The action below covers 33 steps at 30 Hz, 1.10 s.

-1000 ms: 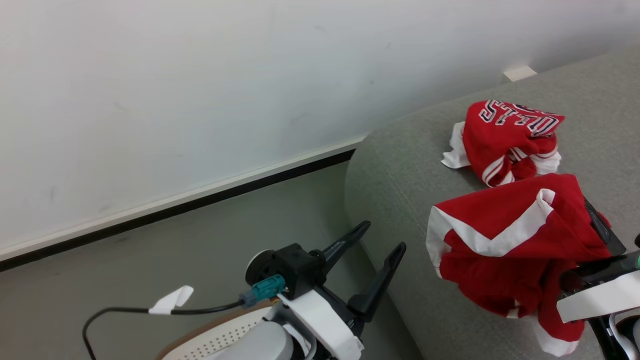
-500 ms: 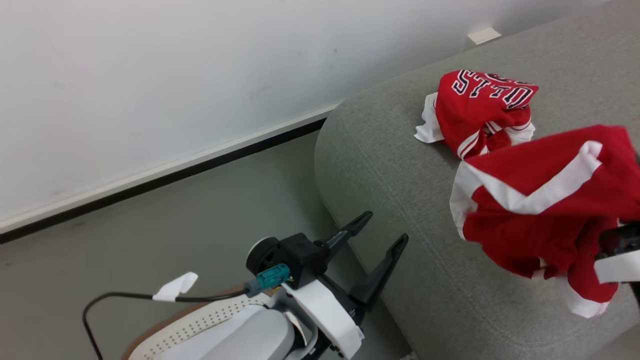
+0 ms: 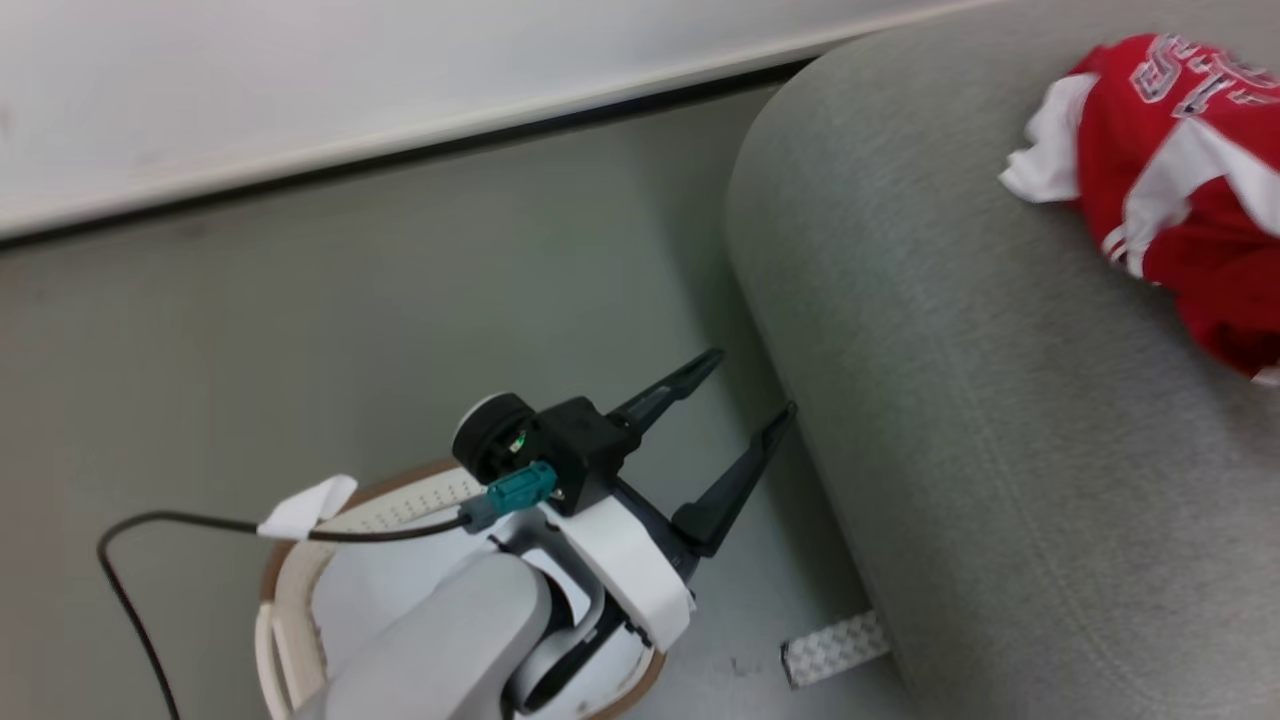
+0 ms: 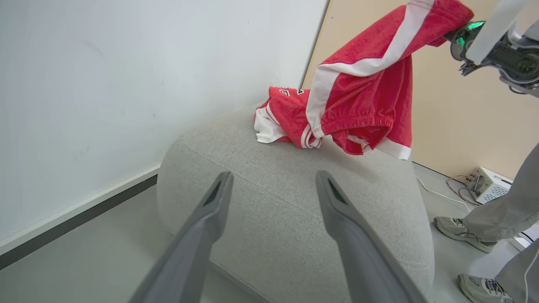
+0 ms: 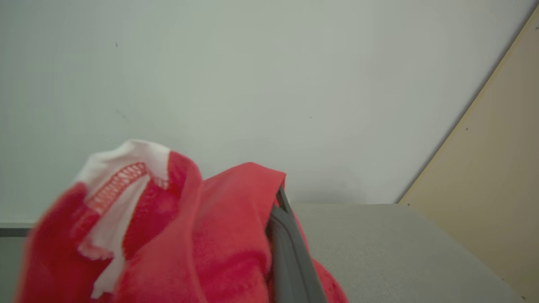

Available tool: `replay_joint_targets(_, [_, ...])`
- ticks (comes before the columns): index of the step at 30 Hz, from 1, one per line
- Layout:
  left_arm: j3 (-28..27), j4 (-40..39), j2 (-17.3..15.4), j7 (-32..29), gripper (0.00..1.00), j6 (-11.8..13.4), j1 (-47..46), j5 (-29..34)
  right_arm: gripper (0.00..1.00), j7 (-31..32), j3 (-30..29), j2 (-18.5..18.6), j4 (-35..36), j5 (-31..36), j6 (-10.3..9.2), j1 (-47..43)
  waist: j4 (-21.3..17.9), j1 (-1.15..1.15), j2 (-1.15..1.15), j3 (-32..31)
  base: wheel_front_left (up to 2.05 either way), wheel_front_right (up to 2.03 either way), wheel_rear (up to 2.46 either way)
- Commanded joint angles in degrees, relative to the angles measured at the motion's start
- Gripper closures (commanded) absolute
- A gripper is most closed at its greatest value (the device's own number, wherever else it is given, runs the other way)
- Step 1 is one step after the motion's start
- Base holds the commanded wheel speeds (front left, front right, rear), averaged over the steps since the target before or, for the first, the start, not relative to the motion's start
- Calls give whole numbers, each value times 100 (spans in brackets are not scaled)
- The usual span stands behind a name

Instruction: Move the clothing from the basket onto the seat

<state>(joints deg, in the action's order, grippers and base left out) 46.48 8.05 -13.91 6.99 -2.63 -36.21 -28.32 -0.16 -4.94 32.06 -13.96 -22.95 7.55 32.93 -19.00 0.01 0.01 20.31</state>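
Right gripper (image 5: 281, 200) clamped on clothing (image 4: 362, 97), hanging above seat (image 4: 261, 219); left gripper (image 4: 273, 176) wide, empty.

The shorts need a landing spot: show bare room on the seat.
Free: the near half of the seat, from the left gripper up to the jersey. Crowded: the far end, where the jersey lies and the shorts hang.

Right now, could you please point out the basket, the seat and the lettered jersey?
basket (image 3: 400, 498), head view, perforated wall.
seat (image 4: 269, 202), left wrist view, bare grey top.
lettered jersey (image 4: 284, 111), left wrist view, red body.
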Motion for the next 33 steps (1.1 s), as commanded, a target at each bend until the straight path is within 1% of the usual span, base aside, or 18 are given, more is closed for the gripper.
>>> replay_joint_targets(1, [-21, -36, -68, -33, 0, 20, -75, 77, 100, 1, 23, 105, -124, 87, -13, 128, 355, -1, -1, 505, 0, 0, 0])
replay_joint_targets(6, [9, -136, -139, -95, 0, 51, -201, 169, 100, 174, 98, 454, -1346, 158, -14, 723, 508, -1, -1, 994, 0, 0, 0])
replay_joint_targets(9, [5, -155, -149, -92, 0, 49, -292, 196, 100, 551, 384, 566, -2046, 128, -14, 988, 570, -1, -1, 1206, 0, 0, 0])
replay_joint_targets(11, [5, -138, -147, -68, 0, 54, -321, 210, 99, 939, 674, 626, -2437, -26, -13, 1109, 595, -1, -1, 1285, 0, 0, 0])
replay_joint_targets(12, [-4, -123, -145, -49, 0, 61, -338, 210, 92, 1081, 794, 673, -2587, -88, -14, 1189, 599, -1, -1, 1306, 0, 0, 0])
replay_joint_targets(15, [-14, -75, -137, -12, 0, 62, -366, 198, 82, 1483, 1134, 658, -2932, -317, -13, 1290, 600, -1, -1, 1321, 0, 0, 0])
replay_joint_targets(17, [-26, -26, -142, 23, 0, 69, -353, 168, 68, 1556, 1295, 665, -3018, -426, -14, 1377, 579, -1, -1, 1280, 0, 0, 0])
replay_joint_targets(18, [-33, -4, -148, 26, 0, 73, -337, 146, 64, 1551, 1366, 664, -3046, -464, -14, 1406, 564, -1, -1, 1245, 0, 0, 0])
replay_joint_targets(19, [-39, 17, -153, 54, 0, 80, -315, 124, 56, 1538, 1443, 656, -3077, -501, -14, 1420, 548, -1, -1, 1196, 0, 0, 0])
replay_joint_targets(20, [-46, 38, -157, 70, 0, 85, -290, 103, 56, 1512, 1516, 655, -3100, -533, -14, 1428, 531, -1, -1, 1137, 0, 0, 0])
replay_joint_targets(21, [-52, 68, -158, 88, 0, 88, -262, 82, 0, 1486, 1571, 675, -3126, -550, -14, 1443, 514, -1, -1, 1065, 0, 0, 0])
replay_joint_targets(27, [-51, 305, -59, 302, 0, 111, -21, -44, 0, 1629, 2031, 803, -3098, -868, -14, 1234, 456, -1, -1, 357, 0, 0, 0])
replay_joint_targets(30, [-80, 433, -22, 408, 0, 150, 161, -152, 0, 1782, 2288, 1028, -2943, -1069, -14, 1024, 456, -1, -1, -100, 0, 0, 0])
replay_joint_targets(33, [-151, 545, 7, 536, 0, 210, 369, -301, 0, 1903, 2545, 1295, -2630, -1247, -13, 819, 476, -1, -1, -562, 0, 0, 0])
